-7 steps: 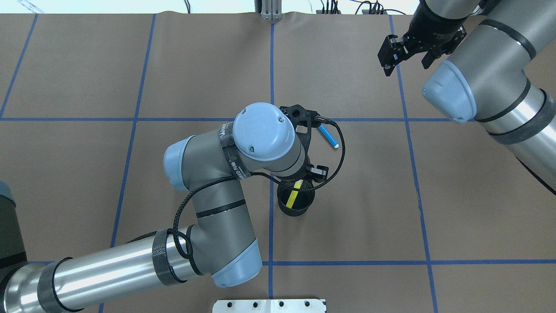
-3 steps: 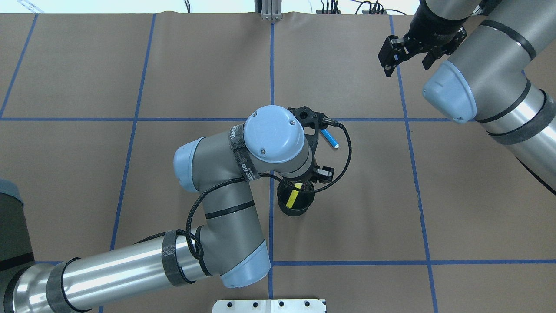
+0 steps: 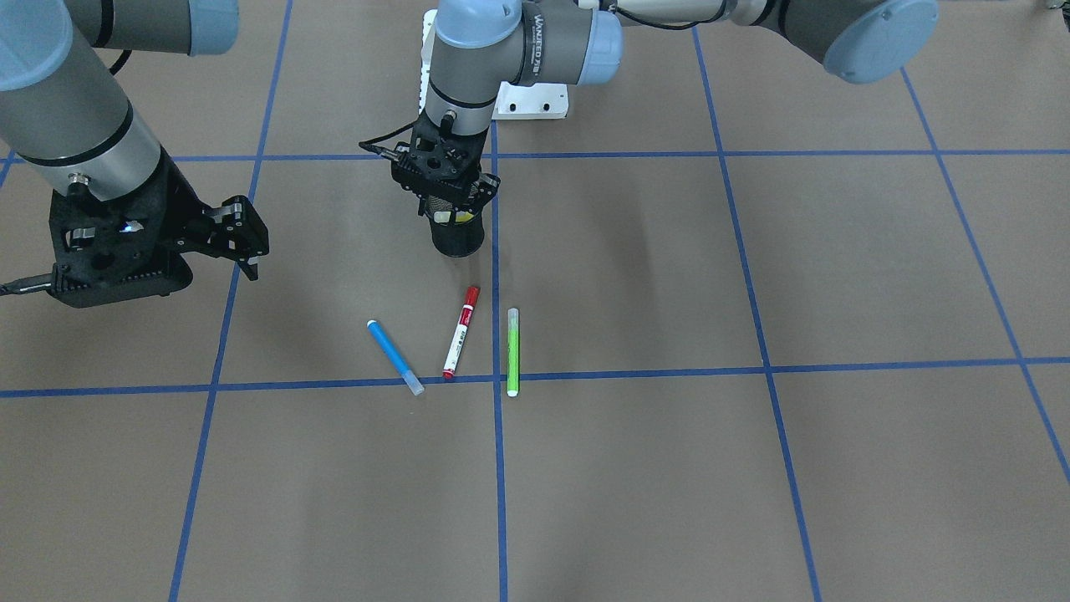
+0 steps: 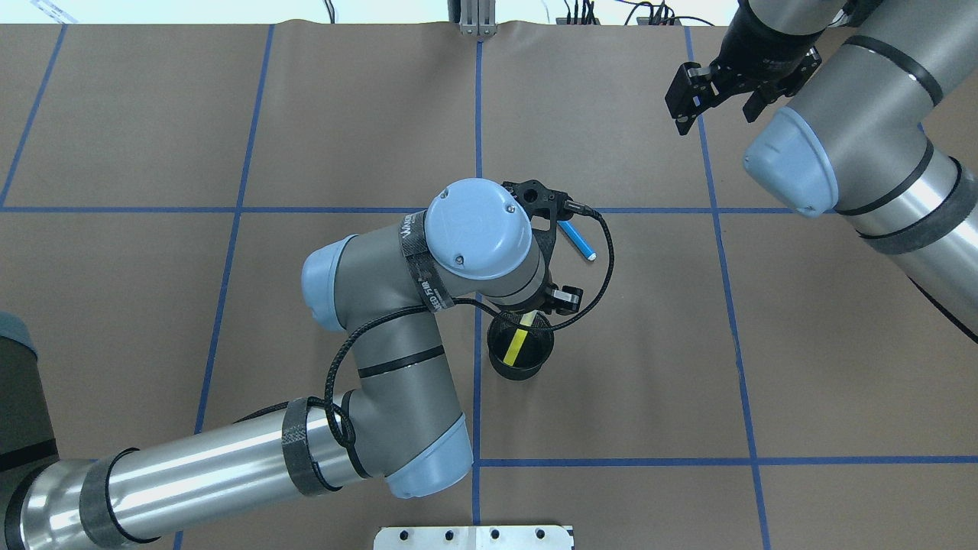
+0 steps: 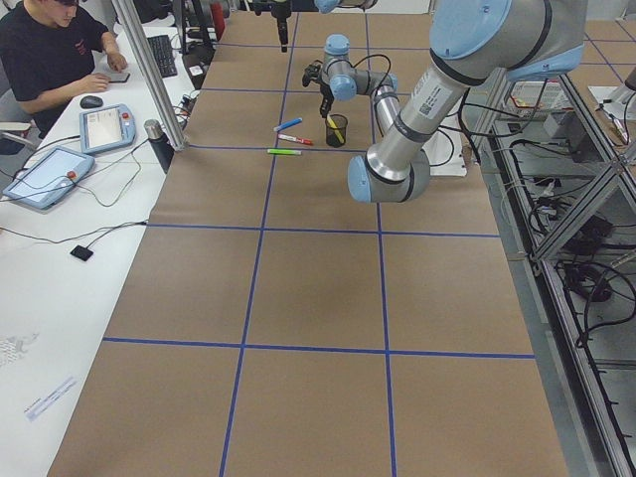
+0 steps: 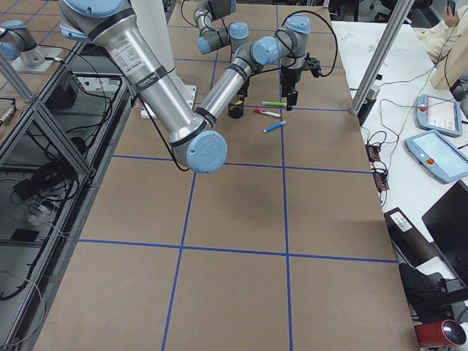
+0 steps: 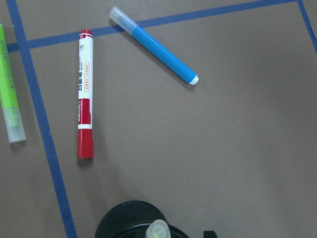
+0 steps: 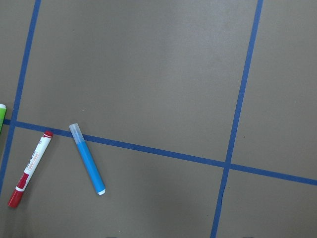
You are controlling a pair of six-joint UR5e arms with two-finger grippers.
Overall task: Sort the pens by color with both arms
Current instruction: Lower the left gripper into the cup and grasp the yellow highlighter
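My left gripper [image 3: 451, 203] hangs open just above the black mesh cup [image 3: 456, 240]. The yellow pen [image 4: 519, 344] leans inside the cup, free of the fingers; its pale tip shows in the left wrist view [image 7: 157, 229]. The blue pen [image 3: 394, 357], the red-capped white pen [image 3: 461, 332] and the lime green pen [image 3: 512, 351] lie side by side on the table beyond the cup. In the overhead view only the blue pen [image 4: 578, 242] shows; my left arm hides the other two. My right gripper [image 4: 713, 114] is open and empty, far off to the right of the pens.
The brown paper table [image 3: 752, 468] carries a grid of blue tape lines [image 3: 752, 368]. A white mounting plate [image 4: 474, 537] sits at the near edge. An operator [image 5: 55, 55] with tablets sits at a side desk.
My left wrist has shifted a little to the right over the cup. The yellow pen stays in the cup. The right arm has not moved.
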